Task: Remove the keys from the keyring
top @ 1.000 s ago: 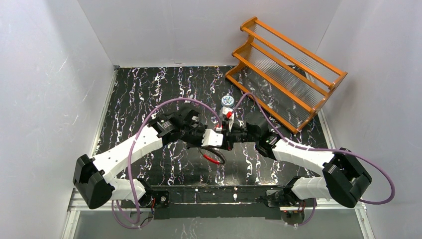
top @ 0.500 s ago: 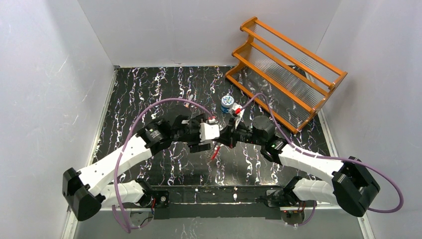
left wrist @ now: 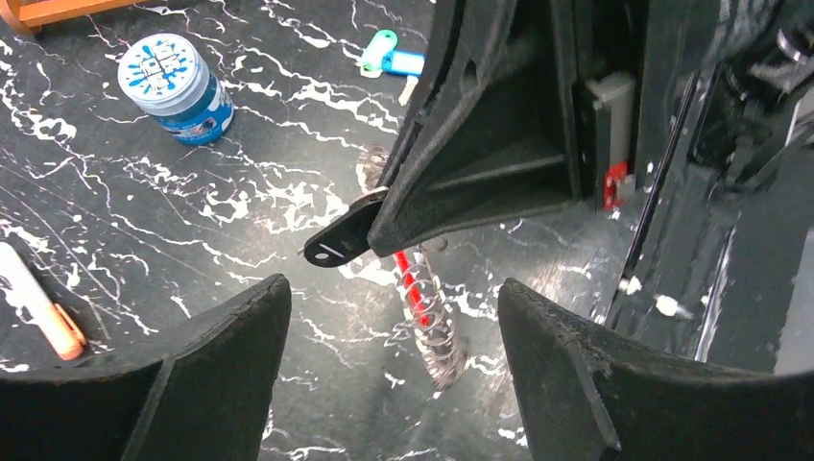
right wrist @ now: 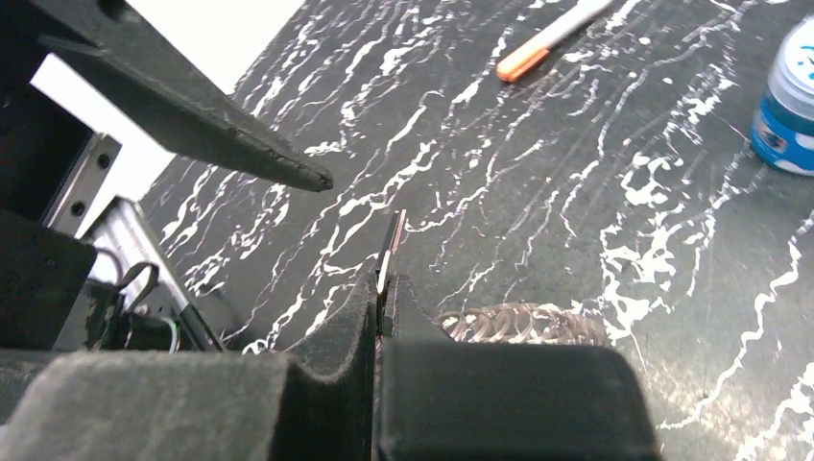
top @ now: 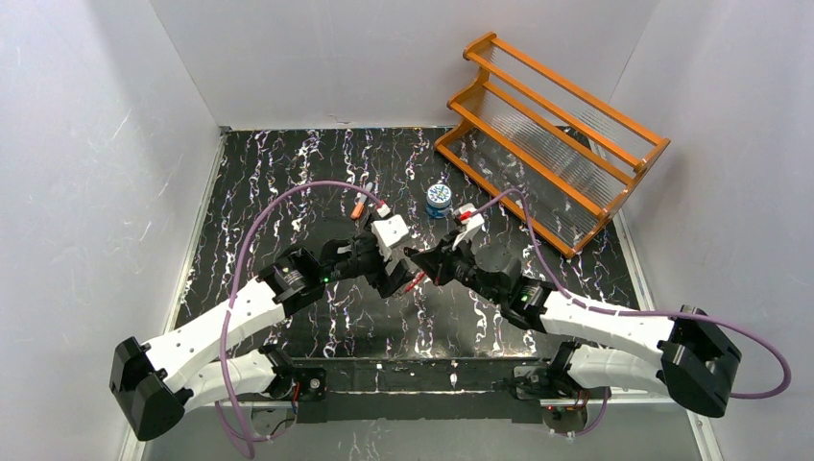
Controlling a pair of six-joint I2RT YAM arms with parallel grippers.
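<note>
My right gripper (right wrist: pixel 384 288) is shut on a thin dark key (right wrist: pixel 391 245), seen edge-on there. In the left wrist view that key (left wrist: pixel 336 242) sticks out of the right fingers (left wrist: pixel 480 154), showing its flat head and hole. The keyring (left wrist: pixel 432 331), a silvery coil with a red section, hangs below the key. It shows as a coil (right wrist: pixel 523 324) just past my right fingers. My left gripper (left wrist: pixel 394 288) stands open, one finger on each side of the hanging coil, touching nothing. From above, the left gripper (top: pixel 399 271) and right gripper (top: pixel 417 259) face each other, with the keyring (top: pixel 416 280) between them.
A small blue tin (top: pixel 439 199) stands behind the grippers. An orange-capped marker (top: pixel 358 206) lies to its left. Small green and blue pieces (left wrist: pixel 389 60) lie on the black marbled table (top: pixel 288 182). An orange wooden rack (top: pixel 552 134) fills the far right corner.
My left gripper has opened and let go. Both arms have risen. The right gripper has stayed shut.
</note>
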